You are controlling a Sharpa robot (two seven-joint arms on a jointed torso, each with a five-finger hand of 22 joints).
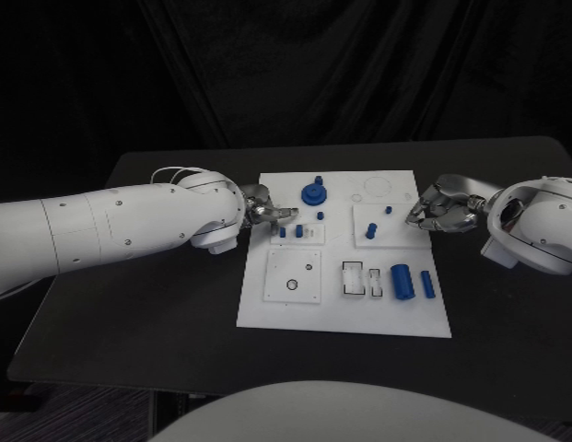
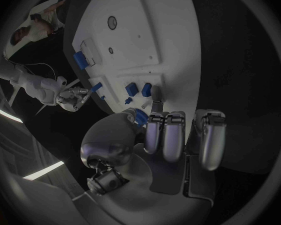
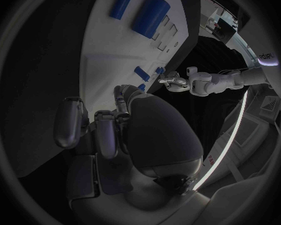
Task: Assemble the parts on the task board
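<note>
Board (image 1: pixel 345 313) in the middle of the bench (image 1: pixel 153 304), with a robot hand at each side edge.

We see the blue parts spread on the board: a round knobbed part (image 1: pixel 313 192) at the far side, small pegs (image 1: pixel 297 233) just beside the left robot hand (image 1: pixel 262 214), and two long cylinders (image 1: pixel 414 279) on the near right, their long axes pointing away from us. The left robot hand is nearer to the pegs; they lie just inward from it. Its fingers (image 2: pixel 172 137) are curled in, and we cannot tell if they hold something. The right robot hand (image 1: pixel 442 210) is at the right edge, also curled, contents unclear. We judge there is free room over the board between both hands.
</note>
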